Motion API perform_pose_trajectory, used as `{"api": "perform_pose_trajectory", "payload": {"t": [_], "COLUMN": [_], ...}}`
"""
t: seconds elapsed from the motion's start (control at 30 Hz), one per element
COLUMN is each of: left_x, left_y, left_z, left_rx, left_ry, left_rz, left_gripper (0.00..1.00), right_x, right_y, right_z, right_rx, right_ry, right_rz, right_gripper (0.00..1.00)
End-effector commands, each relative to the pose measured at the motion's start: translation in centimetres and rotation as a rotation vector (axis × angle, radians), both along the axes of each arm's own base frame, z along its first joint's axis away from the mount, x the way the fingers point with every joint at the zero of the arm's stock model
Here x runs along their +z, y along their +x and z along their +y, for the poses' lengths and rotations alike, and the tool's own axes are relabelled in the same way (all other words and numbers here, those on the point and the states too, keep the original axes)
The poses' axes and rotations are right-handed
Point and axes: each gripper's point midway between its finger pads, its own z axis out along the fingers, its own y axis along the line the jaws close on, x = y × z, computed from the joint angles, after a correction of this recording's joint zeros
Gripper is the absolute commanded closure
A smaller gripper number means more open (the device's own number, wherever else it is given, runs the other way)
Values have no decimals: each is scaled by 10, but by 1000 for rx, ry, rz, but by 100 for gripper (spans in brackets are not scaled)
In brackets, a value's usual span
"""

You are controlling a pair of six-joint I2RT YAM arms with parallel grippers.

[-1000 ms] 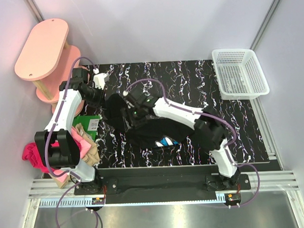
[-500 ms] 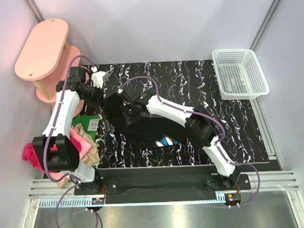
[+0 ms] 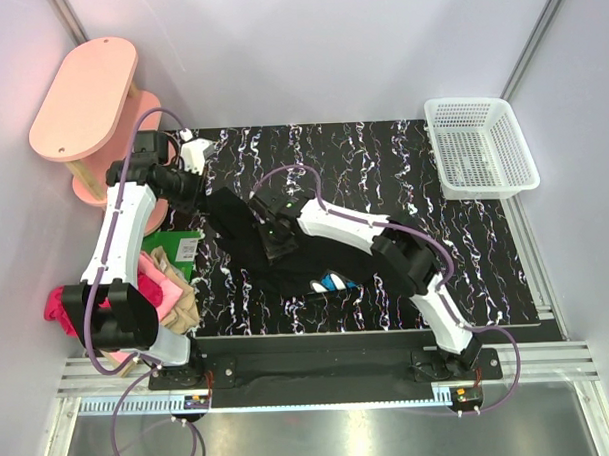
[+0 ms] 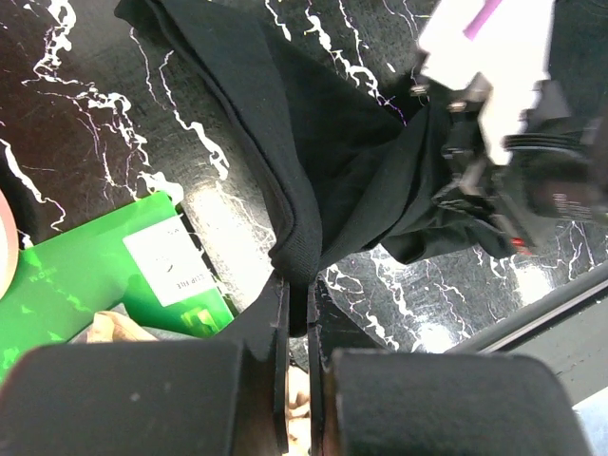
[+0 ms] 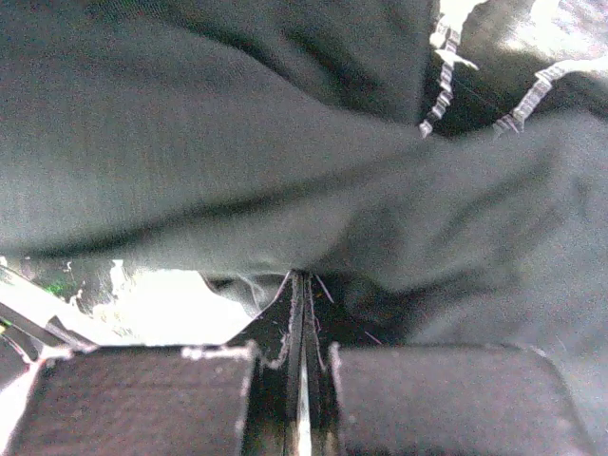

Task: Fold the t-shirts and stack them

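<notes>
The black t-shirt [image 3: 311, 263] lies on the bench [image 3: 402, 165], left of centre. It is bunched rather than flat, and its long axis runs on a diagonal from the far left down to the near right, where the white chest print shows. The left fingers [image 4: 296, 299] are closed on a doubled fold at the shirt's far-left end, just beside the green packet [image 4: 104, 285]. The right fingers [image 5: 300, 299] are also shut on black cloth, partway along the same diagonal and nearer the shirt's middle. Both grips sit in the far-left half, so the printed end trails loose toward the near right. Any spreading pull would probably have to run along that diagonal, with the left arm as anchor. The pink and tan tees [image 3: 172, 288] lie on the bench's left end, nearer the left arm.
</notes>
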Motion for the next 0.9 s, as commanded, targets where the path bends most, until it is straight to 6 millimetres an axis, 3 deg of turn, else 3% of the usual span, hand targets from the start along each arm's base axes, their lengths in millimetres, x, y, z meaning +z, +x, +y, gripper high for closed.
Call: {"api": "perform_pose_trajectory", "payload": {"t": [0.0, 0.03, 0.13, 0.17, 0.2, 0.23, 0.3, 0.33, 0.37, 0.4, 0.47, 0.5, 0.53, 0.57, 0.6, 0.63, 0.67, 0.7, 0.77, 0.8, 0.87], "left_x": [28, 30, 38, 40, 42, 47, 49, 51, 51, 50, 47, 46, 44, 42, 39, 37, 34, 30, 27, 27, 27], "left_y": [8, 9, 9, 10, 10, 11, 12, 12, 12, 12, 10, 9, 8, 7, 4, 3, 1, -1, -6, -8, -10], "left_z": [1, 1, 2, 3, 4, 5, 5, 5, 2, 0, -6, -7, -9, -10, -10, -10, -11, -11, -19, -21, -26], "left_rx": [-8, -7, -8, -6, -3, -3, -6, -3, -13, -16, -18, -15, -19, -22, -22, -26, -29, -33, -59, -64, -79], "left_ry": [4, 5, 14, 18, 25, 28, 33, 29, 14, 1, -32, -42, -46, -48, -46, -44, -45, -40, -31, -32, -27], "left_rz": [-109, -118, -140, -145, -150, -160, -168, -169, -168, -160, -138, -130, -123, -119, -109, -103, -96, -82, -72, -72, -71], "left_gripper": [100, 100, 100, 100, 100, 100, 100, 100, 100, 100, 100, 100, 100, 100, 100, 100, 100, 100, 100, 100, 100], "right_x": [64, 75, 80, 67, 74, 55, 53, 40, 41, 41, 46, 50, 71, 64, 85, 89, 81, 98, 94, 107, 112], "right_y": [14, 16, 7, -3, -10, -24, -40, -49, -47, -45, -30, -24, -12, -5, 7, 12, 17, 27, 30, 35, 35], "right_z": [-16, -22, -46, -62, -70, -88, -105, -117, -116, -115, -96, -87, -67, -58, -39, -29, -20, -7, 9, 20, 36], "right_rx": [-41, -52, -76, -79, -91, -94, -118, -120, -119, -118, -87, -71, -55, -18, 4, 33, 77, 97, 188, 213, 283], "right_ry": [33, 35, -17, -67, -63, -116, -123, -154, -143, -138, -100, -85, -25, -35, 21, 42, 32, 70, 97, 133, 191], "right_rz": [-163, -196, -216, -184, -178, -136, -107, -86, -99, -111, -150, -163, -198, -205, -244, -252, -260, -306, -309, -339, -361], "right_gripper": [100, 100, 100, 100, 100, 100, 100, 100, 77, 63, 39, 32, 30, 28, 27, 27, 26, 25, 25, 25, 25]}}
